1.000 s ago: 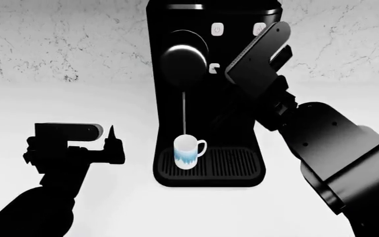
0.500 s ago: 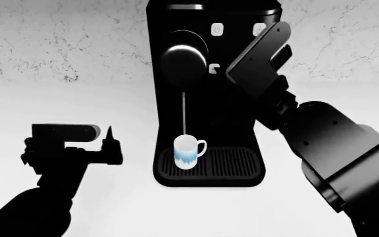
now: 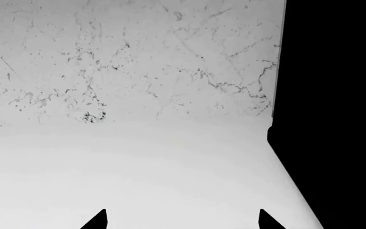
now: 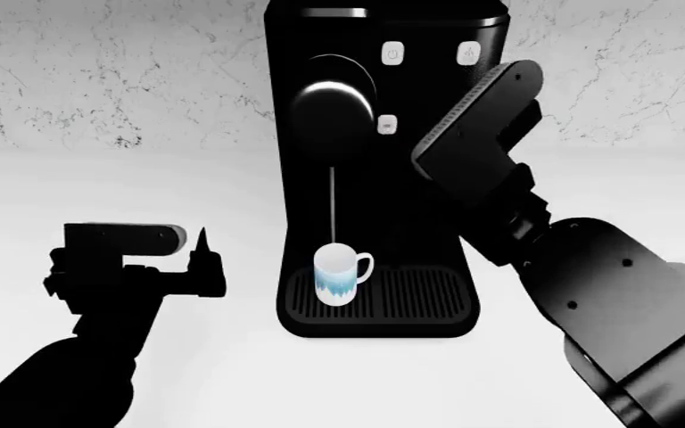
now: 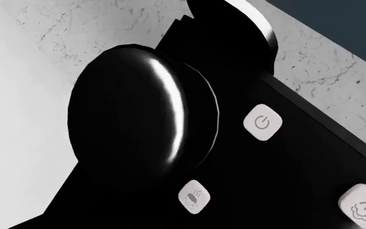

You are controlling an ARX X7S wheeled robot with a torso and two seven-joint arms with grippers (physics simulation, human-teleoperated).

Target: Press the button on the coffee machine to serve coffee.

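Since a second ago the right gripper [image 4: 521, 80] has been drawn back and slightly outward from the front of the coffee machine [image 4: 384, 178], so that the small white buttons [image 4: 392, 52], partly covered before, are now fully exposed just beside and ahead of it; in the right wrist view the power button [image 5: 262, 123] and a cup-marked button [image 5: 192, 196] are seen close ahead, next to the round dome [image 5: 132, 119]. A thin dark stream of coffee [image 4: 332, 205] is seen falling from below the dome into the white-and-blue mug [image 4: 340, 275] on the ribbed drip tray [image 4: 420, 299], below and inward of the right gripper. From this it is judged that the press has already taken effect and the task is essentially done, only the retreat being left. Whether the right gripper's jaws are parted or closed cannot be told. The left gripper [image 3: 181, 220] is held parted and empty, well apart from the machine, which stands at its inner side. The white countertop [image 4: 140, 187] is bare around both arms, and a pale marbled wall [image 4: 117, 71] is seen behind.
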